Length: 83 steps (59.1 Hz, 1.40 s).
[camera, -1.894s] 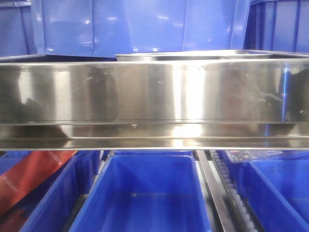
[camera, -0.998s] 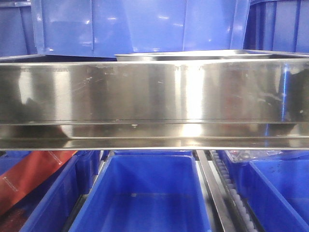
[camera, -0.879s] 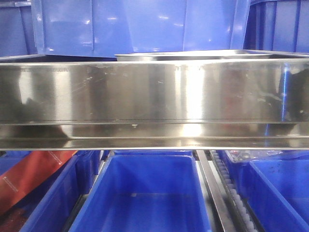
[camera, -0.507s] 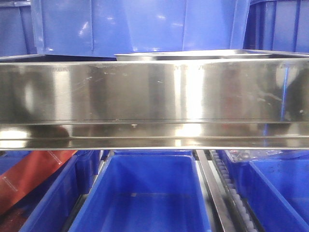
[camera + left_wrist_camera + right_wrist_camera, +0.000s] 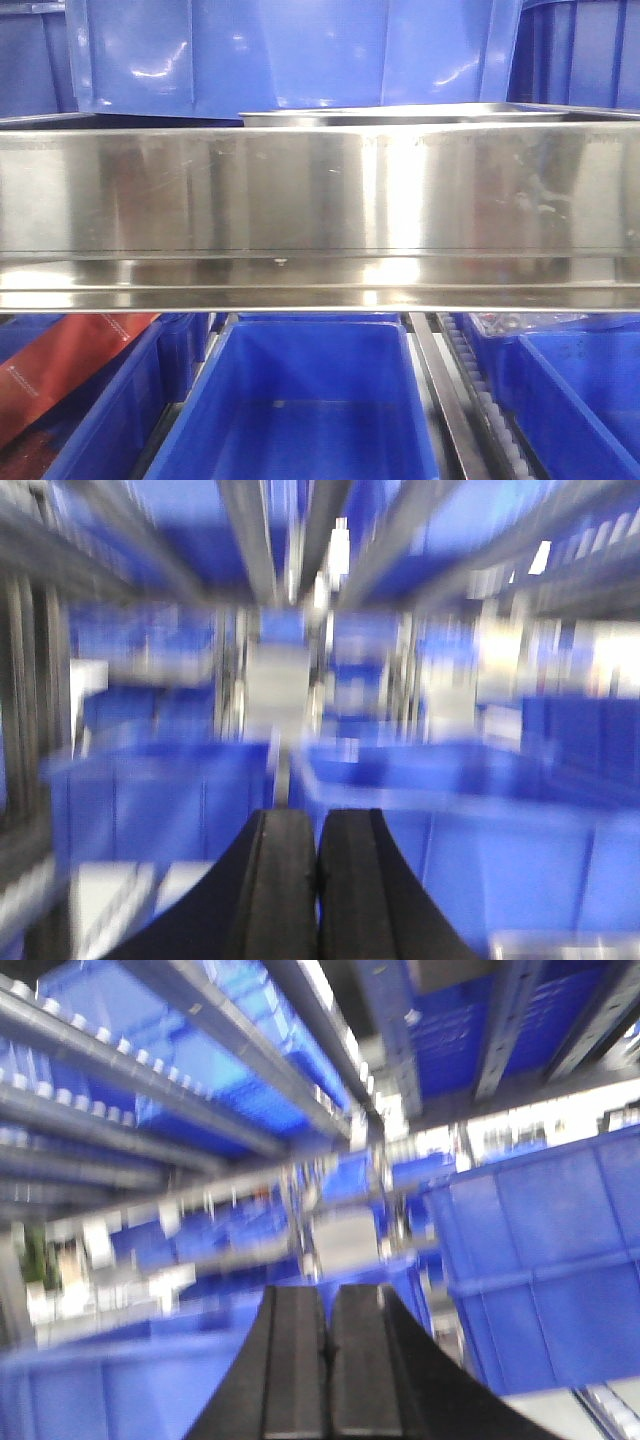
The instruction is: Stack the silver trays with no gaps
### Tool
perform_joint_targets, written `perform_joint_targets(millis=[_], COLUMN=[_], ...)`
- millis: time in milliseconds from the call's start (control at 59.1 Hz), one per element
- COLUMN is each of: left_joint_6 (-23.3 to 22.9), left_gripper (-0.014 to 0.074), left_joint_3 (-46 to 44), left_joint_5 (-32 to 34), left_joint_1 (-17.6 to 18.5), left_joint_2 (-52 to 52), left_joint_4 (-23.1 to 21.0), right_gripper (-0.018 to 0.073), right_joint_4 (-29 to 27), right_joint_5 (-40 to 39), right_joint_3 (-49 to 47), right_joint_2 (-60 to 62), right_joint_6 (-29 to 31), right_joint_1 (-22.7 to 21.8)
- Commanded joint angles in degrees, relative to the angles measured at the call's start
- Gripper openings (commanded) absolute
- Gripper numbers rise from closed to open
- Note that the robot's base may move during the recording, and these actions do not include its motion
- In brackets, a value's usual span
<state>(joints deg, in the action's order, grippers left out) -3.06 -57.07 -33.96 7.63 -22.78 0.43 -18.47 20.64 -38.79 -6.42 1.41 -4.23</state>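
A long flat brushed-steel shelf rail (image 5: 320, 200) spans the middle of the front view. Above it, right of centre, the rim of a shiny shallow silver tray (image 5: 400, 113) shows against a large blue plastic bin (image 5: 290, 50). The black left gripper (image 5: 318, 825) and the black right gripper (image 5: 328, 1305) each have their jaws pressed together on nothing.

Blue bin (image 5: 300, 375) below, steel shelf rail (image 5: 320, 200) across (mirror-bright), red packet (image 5: 65, 365) lower left

Silver tray (image 5: 400, 112); left claw (image 5: 318, 822) apparently black
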Motion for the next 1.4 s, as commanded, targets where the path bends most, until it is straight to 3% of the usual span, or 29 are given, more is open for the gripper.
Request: perform_joint_targets(millis=[0,271,389,490,575,727,829,981,1082,1201,1285,1387], left_joint_6=[0.06,0.06,0.10,-0.55,-3.32,-13.39,-19.49,-19.89,-19.89,-19.89,-20.14,-21.29], left_gripper=[-0.0006,-0.0006,-0.0016,-0.0019,-0.0019,-0.0019,-0.0019,-0.0018,0.0000,0.0080,0.0204,0.0330], left_joint_3=[-7.64,-24.05,-26.26,-26.60,-26.92,-28.61,-31.41,-36.60,-38.84,-40.13,-40.13,-40.13], left_joint_5=[-9.15,-30.65,-30.90,-27.23,-25.95,-23.35,-23.55,-23.74,-23.64,-23.21,-21.72,-20.34], left_joint_1=[0.26,0.26,1.99,7.42,14.19,26.66,31.79,33.73,33.62,33.62,33.62,33.62], left_joint_2=[-7.05,-29.94,-37.64,-42.95,-47.01,-55.46,-61.97,-70.33,-73.56,-75.35,-75.61,-76.10], left_joint_4=[-0.97,-2.00,-4.86,-4.46,-2.02,12.32,21.39,21.28,18.74,17.73,17.48,17.49], right_gripper=[-0.0070,-0.0070,-0.0070,-0.0070,-0.0070,-0.0070,-0.0070,-0.0066,-0.0066,-0.0064,0.0060,0.0339], right_joint_4=[2.02,2.96,2.58,2.15,2.15,3.56,6.01,12.87,13.59,13.59,13.37,12.48], right_joint_5=[8.43,35.84,42.24,41.16,40.88,40.18,39.77,42.32,41.90,40.26,39.24,36.57], right_joint_3=[-7.23,-28.93,-36.14,-39.04,-40.32,-43.07,-45.17,-47.89,-48.65,-48.79,-48.79,-48.79], right_joint_2=[-6.65,-32.08,-42.63,-50.03,-54.78,-63.78,-69.80,-77.91,-81.29,-83.30,-84.04,-84.26], right_joint_6=[0.38,1.78,1.78,1.78,1.94,2.19,2.19,2.19,2.19,2.19,2.19,2.19], right_joint_1=[0.12,0.12,0.12,0.42,1.55,5.70,9.21,14.56,16.38,16.82,16.82,16.82])
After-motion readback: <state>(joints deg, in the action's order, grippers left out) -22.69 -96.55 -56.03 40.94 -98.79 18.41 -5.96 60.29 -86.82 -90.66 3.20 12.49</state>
